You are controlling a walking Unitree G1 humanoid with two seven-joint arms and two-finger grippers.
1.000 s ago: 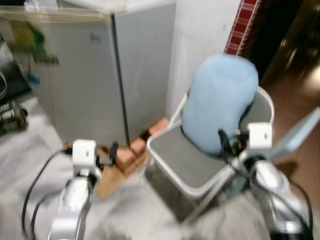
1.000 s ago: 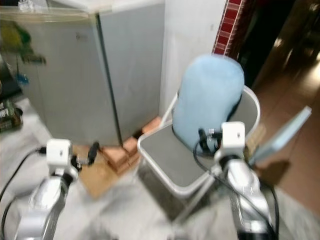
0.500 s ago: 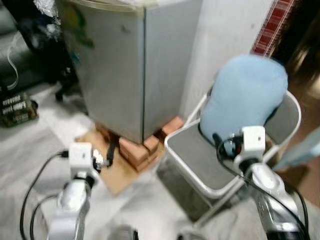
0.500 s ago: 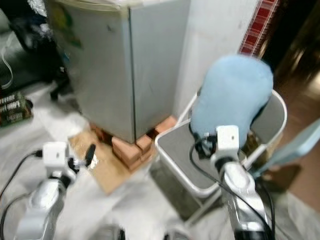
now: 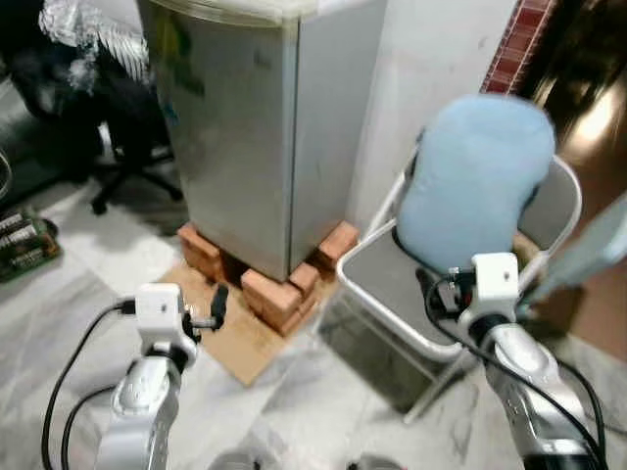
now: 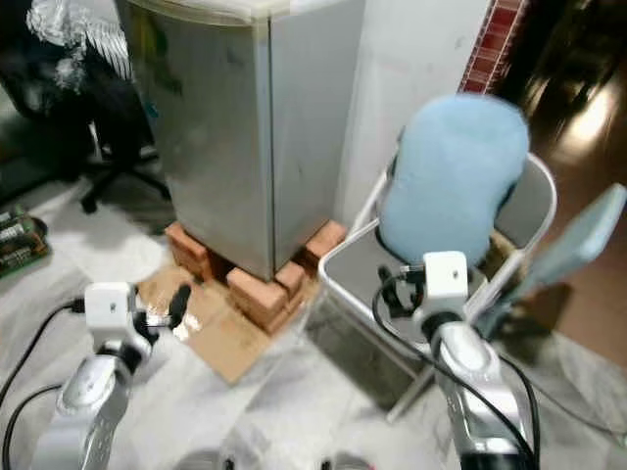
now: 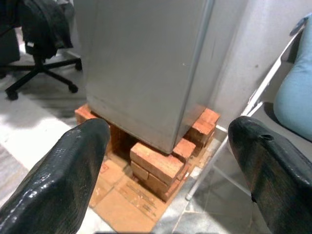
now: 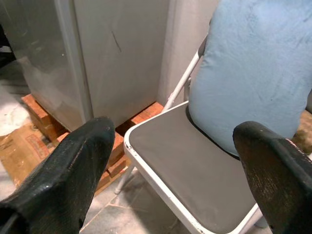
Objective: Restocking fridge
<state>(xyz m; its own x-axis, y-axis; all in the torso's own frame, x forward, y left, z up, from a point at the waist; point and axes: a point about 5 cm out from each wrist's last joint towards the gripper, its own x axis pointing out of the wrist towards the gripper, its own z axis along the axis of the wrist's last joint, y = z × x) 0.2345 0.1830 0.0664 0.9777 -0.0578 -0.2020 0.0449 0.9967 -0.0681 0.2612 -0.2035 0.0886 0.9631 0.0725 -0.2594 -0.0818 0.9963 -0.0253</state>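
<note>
Steel fridge (image 5: 257, 127) shut — brick-propped (image 5: 269, 292), pincers empty.

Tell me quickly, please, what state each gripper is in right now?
Left gripper: open, holding nothing, pointed at the fridge.
Right gripper: open, holding nothing, pointed at the chair.

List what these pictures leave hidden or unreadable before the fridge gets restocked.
- Fridge contents: door shut in both eye views.
- Fridge top: cut off by the upper edge of the left eye view.
- Green sticker on the fridge: too blurred to read.
- Chair backrest: covered by the blue cushion.
- Packs on the floor: cut by the left edge, print too small.
</note>
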